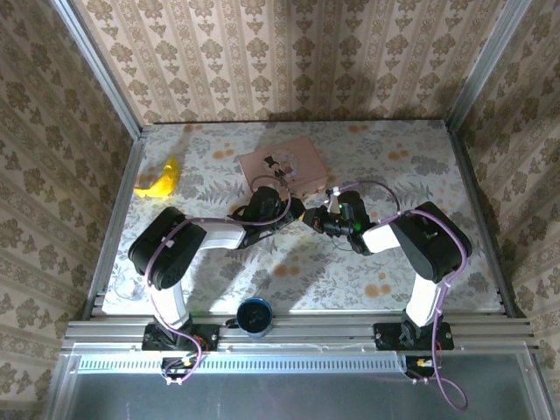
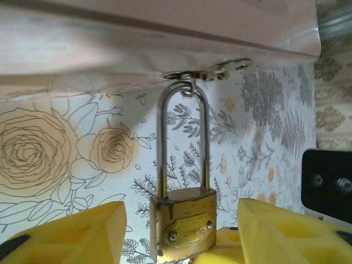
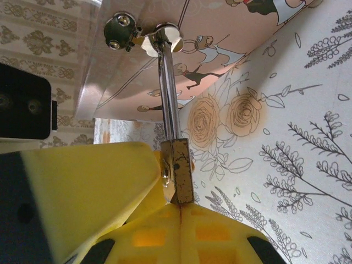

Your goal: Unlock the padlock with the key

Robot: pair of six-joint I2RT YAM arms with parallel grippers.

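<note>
**Two end effectors close in on padlock hooked to pink box**

The left end effector (image 2: 181,209) stands with its yellow fingers (image 2: 71,234) apart, one on each side of the padlock (image 2: 184,223) and touching neither face. The right end effector (image 3: 180,212) has its fingers pressed together, their seam meeting the bottom edge of the brass body. Whether a key is pinched in that seam cannot be told.

The padlock sits mid-table, its long shackle (image 2: 182,143) threaded through the metal hasp (image 2: 206,71) on the near side of the pink box (image 1: 284,164). It is closed, both legs of the shackle seated in the body.

The step in hand appears to be steadying the lock so a key can be turned. That would call for the left fingers to clamp squarely on the narrow sides of the body, high enough to leave the bottom edge free. Any twist from the right side is best kept in line with the body's long axis. Held only by its thin loop, the lock will likely swing or spin if turned before it is braced.

Room is tight. The two end effectors meet nose to nose just in front of the box. The box wall and hasp lie directly behind the shackle, leaving it little space to spring free.

Elsewhere on the flowered table (image 1: 394,280), a yellow banana-shaped object (image 1: 160,181) lies well apart at the far left. A dark cup (image 1: 255,315) stands at the near edge between the arm bases. Neither is in the way.
</note>
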